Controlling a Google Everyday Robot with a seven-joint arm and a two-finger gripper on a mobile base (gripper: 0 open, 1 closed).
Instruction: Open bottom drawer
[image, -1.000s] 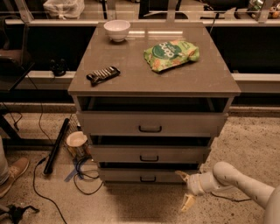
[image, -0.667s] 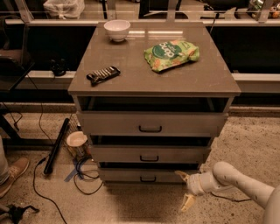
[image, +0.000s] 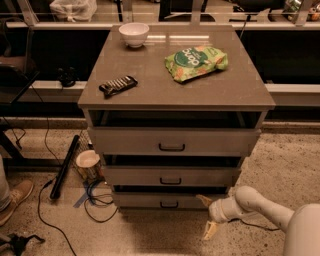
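Note:
The bottom drawer (image: 150, 201) is the lowest of three grey-beige fronts on the cabinet, with a small black bar handle (image: 169, 204). Its front sits about level with the fronts above. My gripper (image: 206, 216) hangs low in front of the right part of the bottom drawer and a short way from its handle. Its two pale fingers are spread apart, one by the drawer's front and one lower toward the floor (image: 209, 230). It holds nothing. The white arm (image: 260, 205) comes in from the lower right.
On the cabinet top (image: 150, 95) lie a white bowl (image: 134, 34), a green snack bag (image: 196, 62) and a dark wrapped bar (image: 118, 85). A cup (image: 88, 164), a black rod (image: 64, 168) and cables (image: 95, 197) lie on the floor at the left. A shoe (image: 14, 198) shows at far left.

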